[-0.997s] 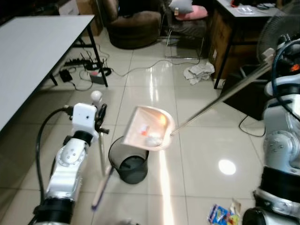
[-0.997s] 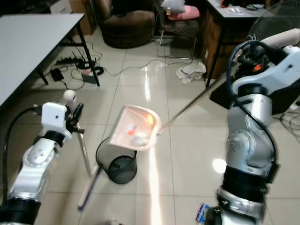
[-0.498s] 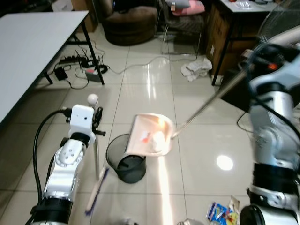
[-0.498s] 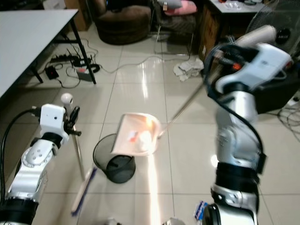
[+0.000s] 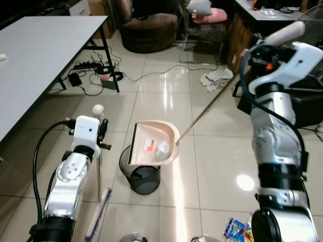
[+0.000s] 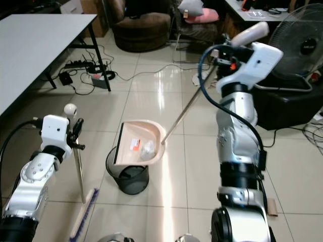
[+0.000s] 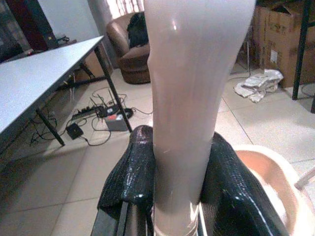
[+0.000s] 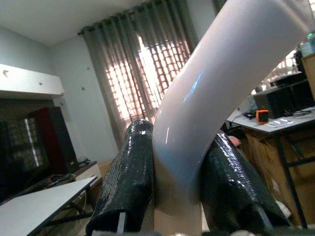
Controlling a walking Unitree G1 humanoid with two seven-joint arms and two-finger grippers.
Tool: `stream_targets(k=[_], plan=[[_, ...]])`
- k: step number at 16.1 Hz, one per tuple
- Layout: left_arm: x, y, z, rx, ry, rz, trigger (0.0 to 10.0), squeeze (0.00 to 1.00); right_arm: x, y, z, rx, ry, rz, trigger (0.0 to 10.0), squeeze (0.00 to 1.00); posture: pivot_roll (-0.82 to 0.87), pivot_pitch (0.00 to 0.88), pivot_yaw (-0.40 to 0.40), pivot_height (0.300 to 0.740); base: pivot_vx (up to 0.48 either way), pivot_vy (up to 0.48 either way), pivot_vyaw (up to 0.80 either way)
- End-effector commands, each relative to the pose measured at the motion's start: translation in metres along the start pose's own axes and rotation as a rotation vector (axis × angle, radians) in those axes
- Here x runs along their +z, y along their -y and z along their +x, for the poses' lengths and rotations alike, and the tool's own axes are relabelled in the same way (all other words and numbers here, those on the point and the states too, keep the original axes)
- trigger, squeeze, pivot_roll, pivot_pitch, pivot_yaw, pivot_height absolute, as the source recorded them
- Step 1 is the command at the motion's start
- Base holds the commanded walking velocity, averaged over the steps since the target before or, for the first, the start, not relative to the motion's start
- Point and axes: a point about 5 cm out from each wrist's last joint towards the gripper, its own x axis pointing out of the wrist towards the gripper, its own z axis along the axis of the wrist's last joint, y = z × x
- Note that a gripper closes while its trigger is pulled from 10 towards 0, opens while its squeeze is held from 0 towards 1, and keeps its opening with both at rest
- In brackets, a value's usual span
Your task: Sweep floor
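Change: dustpan (image 5: 154,143) now more level over the bin (image 5: 141,173) than a second ago, when it tipped steeply; right arm swung in toward mid-scene; broom (image 5: 99,176) stands straighter.
Dustpan: pale peach plastic, scoop-shaped with a rounded rim, on a long thin metal rod (image 5: 207,112) running up to the right arm; held above the bin mouth, a small orange-and-white scrap (image 5: 149,145) and a clear crumpled bit (image 5: 162,149) lying in it.
Bin: round, black, wire mesh, standing on the glossy tiles just below the dustpan.
Broom: slim metal pole topped with a white ball knob (image 5: 98,109), upright beside the bin; bristle head (image 5: 99,215) low on the tiles.
Floor: large shiny beige tiles (image 5: 156,96) with bright glare; cables and a power strip (image 5: 85,66) under the grey table (image 5: 40,55); crumpled cloth (image 5: 214,78) near the dark desk; colourful wrapper (image 5: 236,229) by the robot's feet.
Head views: both arms, bin and dustpan together; standing fan (image 6: 298,48) in the right eye view.
Left wrist view: left gripper (image 7: 177,162), black textured fingers (image 7: 134,167) clamped tight against both sides of the broom's smooth pale handle; dustpan rim beyond.
Right wrist view: right gripper (image 8: 179,167), black fingers (image 8: 130,172) pressed around the dustpan's glossy white curved grip (image 8: 216,88); curtained window (image 8: 147,69) behind.
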Motion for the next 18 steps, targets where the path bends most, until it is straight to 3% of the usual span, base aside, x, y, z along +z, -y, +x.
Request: stream_targets(k=[1,9,10,15,18], plan=[[0.009,-0.006,-0.001,0.013,0.029,0.038,10.0,0.00,0.009,-0.012,0.008,0.059,0.077,0.008,10.0,0.00,0.08,0.095,0.062,0.740,0.000,0.000,0.00],[0.009,-0.012,-0.012,0.024,0.009,0.065,10.0,0.00,-0.010,-0.077,0.021,0.374,0.156,-0.095,10.0,0.00,0.11,0.125,0.062,0.740,0.000,0.000,0.00],[0.010,-0.011,-0.013,0.025,0.005,0.066,10.0,0.00,-0.013,-0.092,0.019,0.448,0.186,-0.115,10.0,0.00,0.11,0.129,0.062,0.740,0.000,0.000,0.00],[0.010,-0.009,-0.014,0.019,0.004,0.071,10.0,0.00,-0.023,-0.122,-0.002,0.623,0.234,-0.184,10.0,0.00,0.11,0.120,0.065,0.740,0.000,0.000,0.00],[0.010,-0.009,-0.014,0.018,0.000,0.073,10.0,0.00,-0.033,-0.146,-0.027,0.786,0.277,-0.234,10.0,0.00,0.11,0.115,0.067,0.740,0.000,0.000,0.00]])
